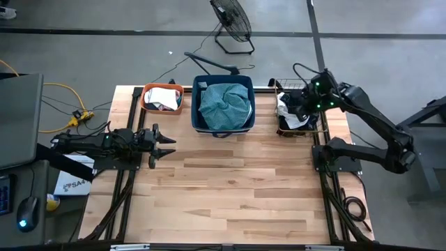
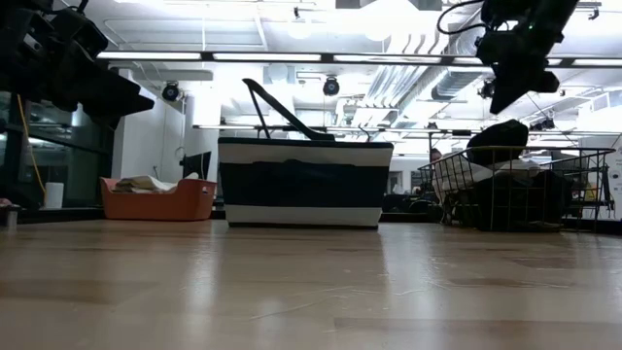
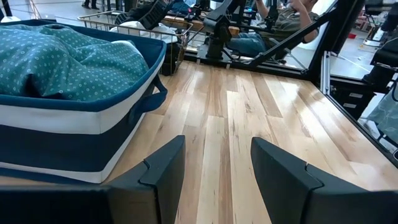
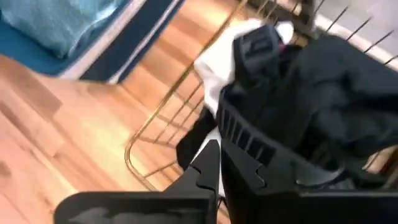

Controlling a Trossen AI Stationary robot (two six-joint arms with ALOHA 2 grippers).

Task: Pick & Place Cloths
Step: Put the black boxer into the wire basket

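From above, the right gripper [image 1: 301, 106] hangs over the wire basket [image 1: 317, 129] at the table's far right corner, above a heap of black and white cloths [image 1: 289, 111]; the left gripper [image 1: 164, 143] waits low over the bare wood by the left edge, fingers apart and holding nothing. A teal cloth [image 1: 224, 103] fills the navy tub [image 1: 197, 120] at the middle back, and more cloths [image 1: 163, 97] lie in the orange basin [image 1: 145, 101] beside it. At table height, the right gripper [image 2: 513, 80] sits clear above a black garment [image 2: 498, 141] mounded over the basket's rim, a gap the overhead view hides. The left wrist view shows its own fingers [image 3: 163, 169] spread, with the tub wall close by. The right wrist view shows that gripper [image 4: 217, 163] with its fingers pressed together just above black fabric [image 4: 323, 93], and I cannot see cloth pinched between them. My worry is that it has closed on air or on a thin fold, so a lift would come up empty or shed the garment; a low pass could also snag the gold wire.
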